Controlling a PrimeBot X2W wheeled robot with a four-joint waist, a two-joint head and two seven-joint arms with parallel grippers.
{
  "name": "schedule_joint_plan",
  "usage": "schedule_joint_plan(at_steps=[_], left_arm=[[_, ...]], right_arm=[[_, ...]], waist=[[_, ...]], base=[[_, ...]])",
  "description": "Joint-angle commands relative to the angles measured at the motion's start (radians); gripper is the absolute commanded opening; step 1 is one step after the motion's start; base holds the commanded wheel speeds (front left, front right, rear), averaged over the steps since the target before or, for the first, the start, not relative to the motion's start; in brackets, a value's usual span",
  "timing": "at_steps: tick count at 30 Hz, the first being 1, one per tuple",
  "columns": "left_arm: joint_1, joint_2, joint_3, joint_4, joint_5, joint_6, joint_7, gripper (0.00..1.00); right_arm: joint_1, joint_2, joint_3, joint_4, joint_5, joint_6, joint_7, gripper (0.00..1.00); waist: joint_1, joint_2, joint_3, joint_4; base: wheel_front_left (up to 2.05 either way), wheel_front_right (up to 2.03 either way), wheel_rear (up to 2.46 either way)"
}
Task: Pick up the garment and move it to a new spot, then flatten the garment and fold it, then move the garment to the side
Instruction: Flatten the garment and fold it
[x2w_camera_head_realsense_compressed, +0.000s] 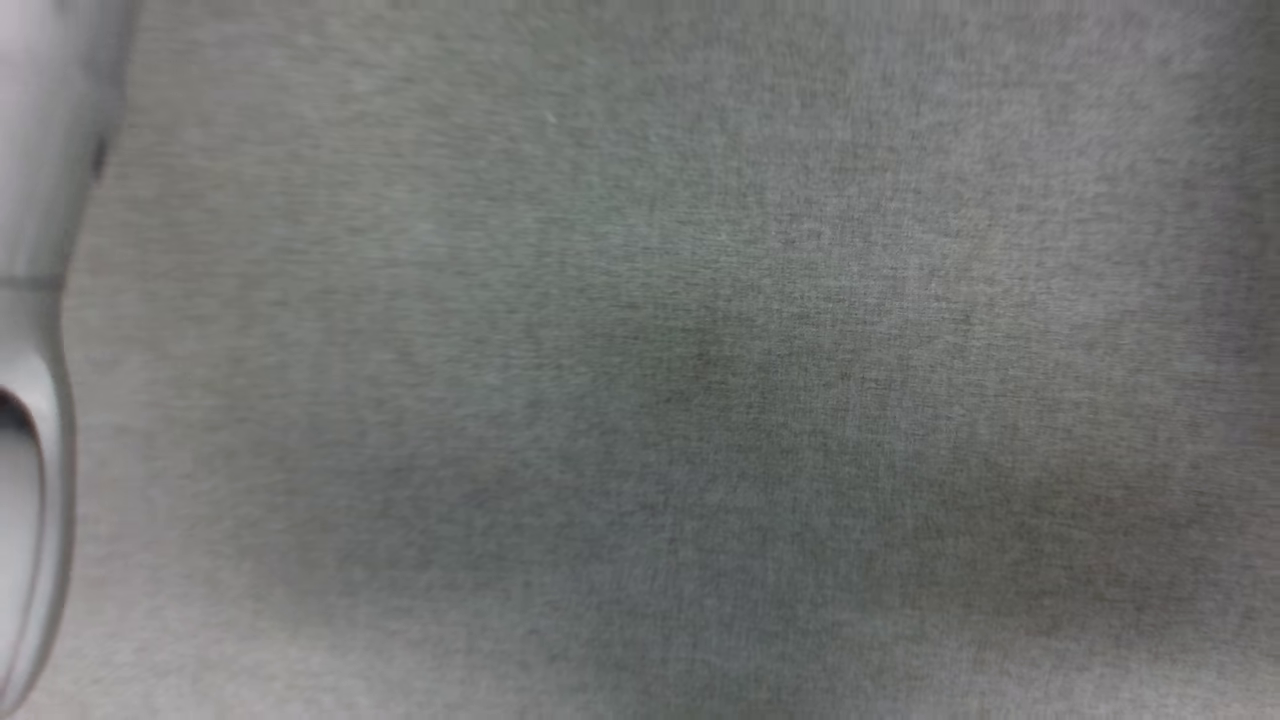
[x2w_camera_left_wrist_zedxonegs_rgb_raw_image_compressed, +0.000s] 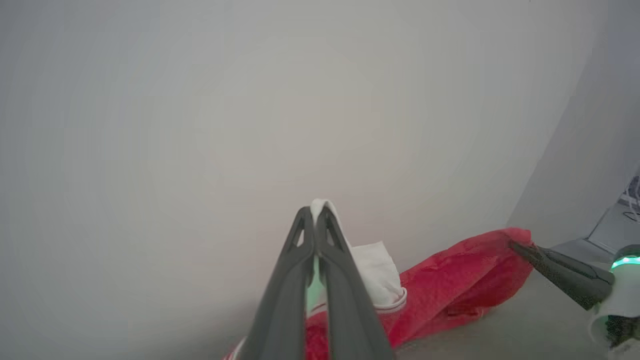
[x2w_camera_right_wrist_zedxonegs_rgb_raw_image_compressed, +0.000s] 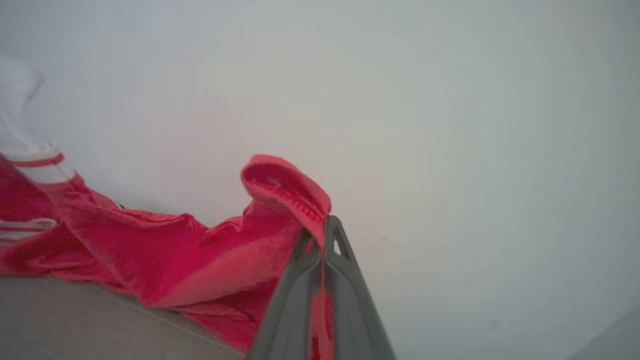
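Your left tool is clamped on the white sleeve, your right tool on the red hem. The garment hangs slack between them, likely so it spreads for laying flat.

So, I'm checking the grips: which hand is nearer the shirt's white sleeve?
Left. The left hand pinches the white sleeve; the right hand grips a red edge farther along.

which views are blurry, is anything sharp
Head view: soft throughout, grey surface smeared, dim shadow patch low centre, pale forearm blurred at the left edge. Left wrist view: left tool crisp, backdrop flat haze. Right wrist view: garment hem at the right tool sharp, white sleeve far left blurred.
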Motion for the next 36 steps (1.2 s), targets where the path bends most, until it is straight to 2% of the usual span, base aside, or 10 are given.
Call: schedule_joint_plan(at_steps=[1,6,8,12,17,20,24,29,30,36], left_arm=[[0.064,0.022,-0.031,-0.017,-0.046,0.0,0.012,0.0],[0.242,0.088,-0.148,-0.094,-0.153,0.0,0.062,0.0],[0.32,0.119,-0.188,-0.142,-0.19,0.0,0.068,0.0],[0.492,0.199,-0.254,-0.231,-0.241,0.0,0.082,0.0],[0.742,0.293,-0.297,-0.353,-0.293,0.015,0.066,0.0],[0.891,0.348,-0.323,-0.457,-0.327,0.059,0.065,0.0],[1.07,0.426,-0.347,-0.601,-0.36,0.156,0.048,0.0],[1.25,0.505,-0.369,-0.769,-0.407,0.267,0.021,0.0],[1.25,0.505,-0.369,-0.769,-0.407,0.267,0.021,0.0],[1.433,0.548,-0.388,-0.923,-0.487,0.391,-0.002,0.0]], right_arm=[[0.051,-0.022,0.043,0.028,0.042,-0.001,0.0,0.0],[0.195,-0.059,0.19,0.102,0.233,-0.001,0.004,0.0],[0.277,-0.076,0.259,0.092,0.309,-0.001,0.02,0.0],[0.465,-0.142,0.383,0.004,0.488,-0.001,0.069,0.0],[0.722,-0.271,0.48,-0.175,0.661,-0.001,0.107,0.0],[0.875,-0.352,0.505,-0.275,0.72,-0.001,0.116,0.0],[1.068,-0.431,0.518,-0.396,0.769,-0.001,0.142,0.0],[1.292,-0.485,0.48,-0.523,0.81,-0.001,0.182,0.0],[1.292,-0.485,0.48,-0.523,0.81,-0.001,0.182,0.0],[1.539,-0.504,0.384,-0.67,0.784,-0.001,0.268,0.0]], waist=[[0.0,0.0,-0.131,0.04],[0.0,0.0,-0.287,0.056],[0.0,0.0,-0.341,0.061],[0.0,0.0,-0.442,0.061],[0.0,0.0,-0.547,0.06],[0.0,0.0,-0.594,0.063],[0.0,0.0,-0.637,0.064],[0.0,0.0,-0.673,0.061],[0.0,0.0,-0.673,0.061],[0.0,0.0,-0.683,0.056]], base=[[0.0,0.0,0.0],[0.0,0.0,0.0],[0.0,0.0,0.0],[0.0,0.0,0.0],[0.0,0.0,0.0],[0.0,0.0,0.0],[0.0,0.0,0.0],[0.0,0.0,0.0],[0.0,0.0,0.0],[0.0,0.0,0.0]])
